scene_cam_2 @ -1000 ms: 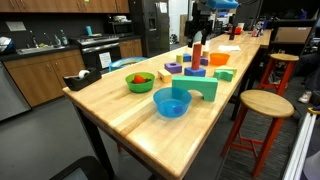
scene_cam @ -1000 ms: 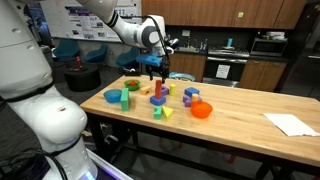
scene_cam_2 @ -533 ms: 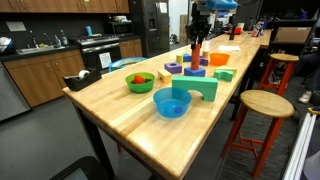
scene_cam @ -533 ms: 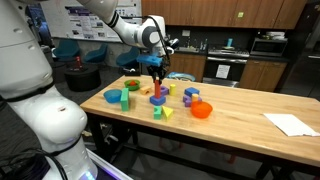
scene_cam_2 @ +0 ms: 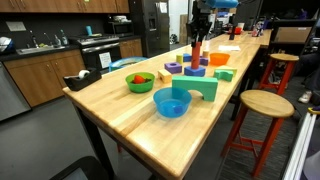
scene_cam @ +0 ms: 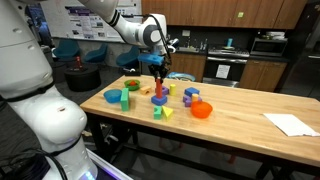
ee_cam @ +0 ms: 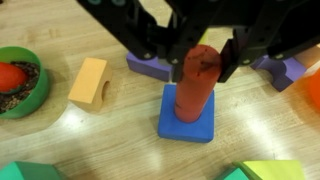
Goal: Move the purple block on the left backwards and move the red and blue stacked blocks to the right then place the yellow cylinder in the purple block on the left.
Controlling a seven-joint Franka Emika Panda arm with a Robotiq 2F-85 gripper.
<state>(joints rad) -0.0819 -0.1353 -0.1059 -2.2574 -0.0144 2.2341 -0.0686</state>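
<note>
Table [ee_cam: 60, 135]: purple block [ee_cam: 150, 68] behind end effector [ee_cam: 203, 65]

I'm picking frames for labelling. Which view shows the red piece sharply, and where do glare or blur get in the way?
Wrist view: the red piece on the blue block is fairly sharp; the gripper is dark, its detail lost in shadow. In both exterior views the stack is small and soft; pale sheen on the table.

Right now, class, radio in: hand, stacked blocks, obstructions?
Hand straddles top of red piece, grip unconfirmed. It stands upright on blue block. Purple block close beside stack.
</note>
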